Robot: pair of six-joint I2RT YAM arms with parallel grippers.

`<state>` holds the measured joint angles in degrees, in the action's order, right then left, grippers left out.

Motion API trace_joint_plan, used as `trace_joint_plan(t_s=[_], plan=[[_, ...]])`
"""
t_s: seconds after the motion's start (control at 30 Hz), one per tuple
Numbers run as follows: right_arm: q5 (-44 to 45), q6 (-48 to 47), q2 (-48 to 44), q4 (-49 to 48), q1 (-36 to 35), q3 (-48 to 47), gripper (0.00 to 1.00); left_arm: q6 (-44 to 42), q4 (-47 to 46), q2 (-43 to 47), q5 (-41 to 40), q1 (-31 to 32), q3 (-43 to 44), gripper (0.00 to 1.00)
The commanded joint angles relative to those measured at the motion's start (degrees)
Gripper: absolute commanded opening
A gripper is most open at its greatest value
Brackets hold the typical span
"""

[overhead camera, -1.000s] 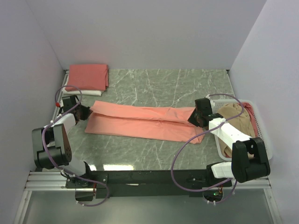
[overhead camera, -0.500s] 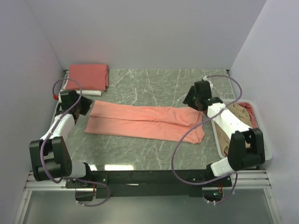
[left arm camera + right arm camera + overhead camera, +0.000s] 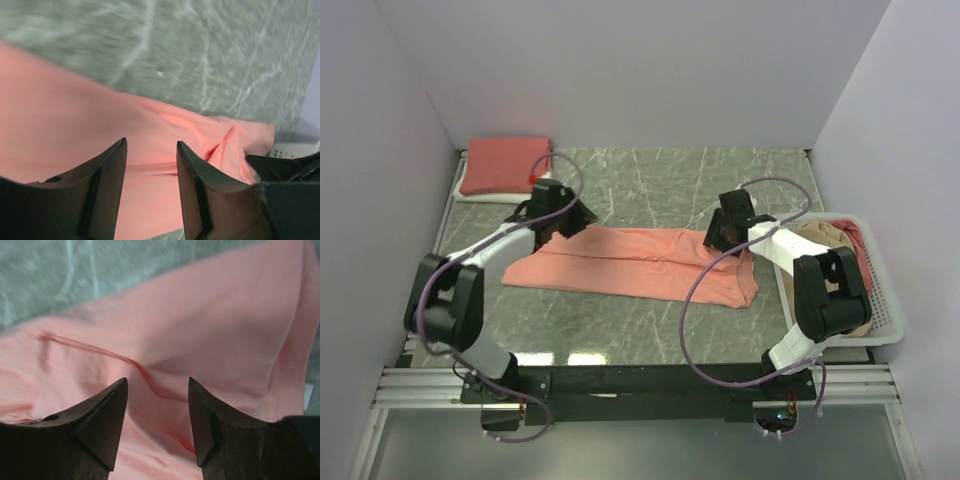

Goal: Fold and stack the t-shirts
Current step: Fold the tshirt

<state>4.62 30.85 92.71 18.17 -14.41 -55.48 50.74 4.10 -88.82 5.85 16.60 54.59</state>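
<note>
salmon-pink t-shirt point(image 3: 630, 262) flat on table point(image 3: 660, 180), left end effector point(image 3: 150, 142) parted, empty, right end effector point(image 3: 156, 380) likewise parted

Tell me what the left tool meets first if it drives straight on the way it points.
The left tool would most likely meet the spread salmon-pink t-shirt first; the distance is unclear.

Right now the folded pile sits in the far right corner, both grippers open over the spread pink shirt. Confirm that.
Wrong corner: the top view shows the folded pile in the far left corner. The left gripper and right gripper are open over the pink shirt.
</note>
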Motion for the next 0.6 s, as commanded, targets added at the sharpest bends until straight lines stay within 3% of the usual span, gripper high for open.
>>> trace_joint_plan(t_s=[0.0, 0.13, 0.27, 0.57], plan=[[1.01, 0.7, -3.23, -2.52, -0.96, 3.09, 0.59, -4.5, -3.57, -6.09, 1.97, 5.53, 8.06, 0.49], [1.61, 2.01, -4.99, -3.41, -2.9, 6.17, 0.56, -6.79, -1.91, -13.74, 4.17, 11.16, 16.06, 0.49], [1.09, 3.16, -9.82, -4.46, -3.52, 9.07, 0.45, -9.34, 1.17, -21.73, 6.54, 14.68, 25.98, 0.49], [-2.25, 3.07, -16.5, -5.43, -3.87, 13.12, 0.23, -15.22, 5.21, -31.84, 11.11, 20.05, 37.5, 0.49]])
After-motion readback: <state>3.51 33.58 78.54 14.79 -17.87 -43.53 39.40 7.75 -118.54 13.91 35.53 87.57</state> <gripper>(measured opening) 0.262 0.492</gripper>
